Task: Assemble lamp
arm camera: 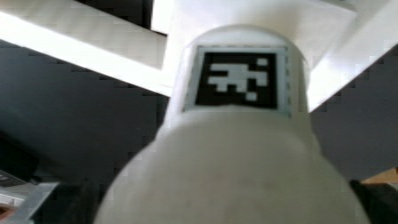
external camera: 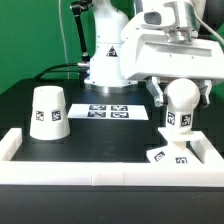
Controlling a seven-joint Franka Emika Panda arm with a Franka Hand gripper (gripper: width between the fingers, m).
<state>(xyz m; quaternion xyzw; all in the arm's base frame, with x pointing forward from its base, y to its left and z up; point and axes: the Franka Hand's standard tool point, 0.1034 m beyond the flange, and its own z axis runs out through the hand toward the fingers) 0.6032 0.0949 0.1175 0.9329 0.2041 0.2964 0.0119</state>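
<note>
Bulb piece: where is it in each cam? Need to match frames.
Exterior view: bulb piece on the exterior view's right, in the gripper, above the square base.
Wrist view: bulb piece fills most of the picture, close up.
Shared landmark: the square marker on the bulb piece.

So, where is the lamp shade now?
The shade stands on the black table at the exterior view's left, just left of the marker board.

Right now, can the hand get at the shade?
Probably not yet: the hand is full, gripping the bulb over the base. The shade itself stands in the open, nothing blocking it from above.
</note>
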